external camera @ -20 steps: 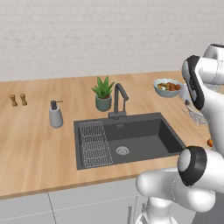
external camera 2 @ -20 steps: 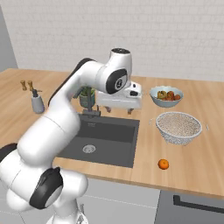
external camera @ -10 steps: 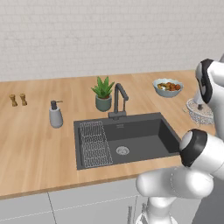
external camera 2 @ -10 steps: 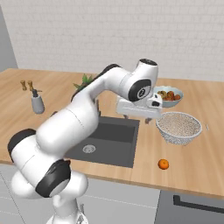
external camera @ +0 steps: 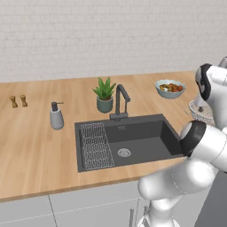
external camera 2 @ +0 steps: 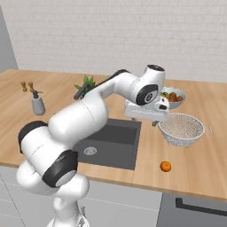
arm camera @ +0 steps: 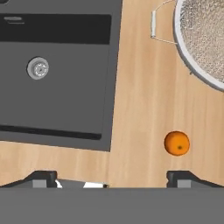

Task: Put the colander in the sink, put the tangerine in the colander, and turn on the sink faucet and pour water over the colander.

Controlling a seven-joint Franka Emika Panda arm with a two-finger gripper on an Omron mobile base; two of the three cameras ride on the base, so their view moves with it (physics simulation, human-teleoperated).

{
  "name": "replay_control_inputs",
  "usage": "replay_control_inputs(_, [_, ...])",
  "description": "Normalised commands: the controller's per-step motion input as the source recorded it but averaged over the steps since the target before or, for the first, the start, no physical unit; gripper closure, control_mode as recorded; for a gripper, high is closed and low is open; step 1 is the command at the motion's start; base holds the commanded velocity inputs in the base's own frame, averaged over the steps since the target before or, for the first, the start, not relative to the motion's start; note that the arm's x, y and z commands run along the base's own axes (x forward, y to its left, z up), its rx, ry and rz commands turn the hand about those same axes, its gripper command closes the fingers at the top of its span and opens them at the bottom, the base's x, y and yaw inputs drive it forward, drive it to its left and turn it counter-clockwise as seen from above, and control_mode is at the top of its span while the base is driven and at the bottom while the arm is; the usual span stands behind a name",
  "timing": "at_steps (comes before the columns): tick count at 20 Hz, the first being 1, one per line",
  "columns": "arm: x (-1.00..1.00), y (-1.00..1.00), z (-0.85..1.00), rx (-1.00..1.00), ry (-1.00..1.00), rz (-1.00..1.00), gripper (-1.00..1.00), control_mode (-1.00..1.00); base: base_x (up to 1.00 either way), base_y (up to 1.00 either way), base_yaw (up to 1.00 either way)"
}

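The colander (external camera 2: 181, 128) sits on the counter (external camera 2: 208, 173) just beside the sink (external camera 2: 114, 144), on the side away from the soap dispenser (external camera 2: 38, 103), and not yet in the basin. The tangerine (external camera 2: 165, 166) lies on the counter near the sink's front corner, apart from the colander. The gripper (external camera 2: 155, 120) hangs high above the sink's front right corner, well away from the colander's rim, with its jaws spread wide and nothing between them.

What could go wrong, as I judge it: the mesh bowl is much wider than the jaws, so only the thin rim or a handle offers a grip. A pinch on the rim may slip or tip the bowl, and a tilted colander could catch the sink's edge and land askew. The wire rack (external camera: 95, 145) fills the sink's far side, so a drop there would leave the colander off the drain (arm camera: 38, 68) and maybe out of the faucet's (external camera: 120, 100) stream. The tangerine is a smooth ball; a brush from the arm could send it rolling off the counter's front.

Count: one colander, one tangerine, one sink, one faucet, one rack, one dispenser, one fruit bowl (external camera 2: 173, 96), one potted plant (external camera: 105, 95), two small shakers (external camera: 18, 101).
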Motion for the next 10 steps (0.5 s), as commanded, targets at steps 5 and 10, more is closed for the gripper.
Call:
replay_control_inputs(5, [0.72,-0.28,-0.27,0.0,0.0,0.01,-1.0,-1.0,0.0,0.0,0.0])
replay_control_inputs(10, [0.67,-0.32,-0.32,0.0,0.0,0.01,-1.0,-1.0,0.0,0.0,0.0])
